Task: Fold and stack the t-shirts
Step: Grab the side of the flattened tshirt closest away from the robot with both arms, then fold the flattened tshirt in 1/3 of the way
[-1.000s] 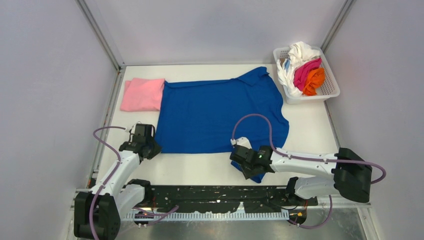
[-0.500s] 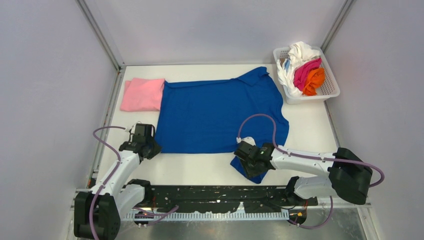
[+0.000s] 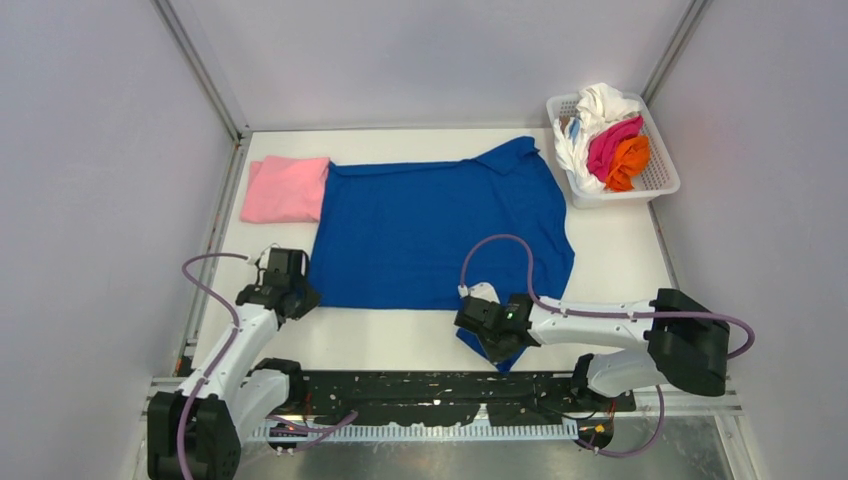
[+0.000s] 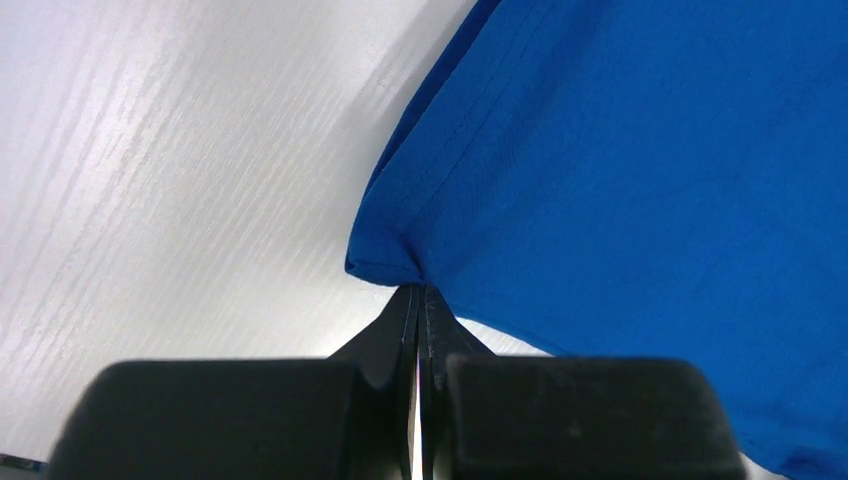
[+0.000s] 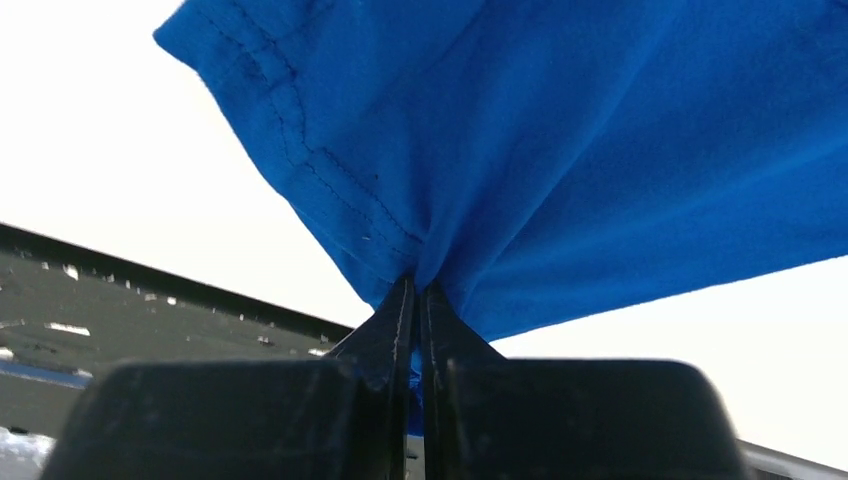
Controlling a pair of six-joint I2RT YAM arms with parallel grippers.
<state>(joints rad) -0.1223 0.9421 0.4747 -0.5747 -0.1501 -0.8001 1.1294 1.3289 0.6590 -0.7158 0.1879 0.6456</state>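
While both jaws pinch blue t-shirt (image 3: 430, 230) at near edge | pink t-shirt (image 3: 285, 188) touches its far-left corner

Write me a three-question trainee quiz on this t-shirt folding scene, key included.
1. True or false: the left gripper and the right gripper are each shut on an edge of the blue t-shirt.
2. Where does the pink t-shirt lie? A) under the blue t-shirt B) at the far left of the table, beside the blue t-shirt C) in the left gripper
3. Fill in: the white mesh basket holds white, magenta and ___ cloth.
Key: 1 true; 2 B; 3 orange.
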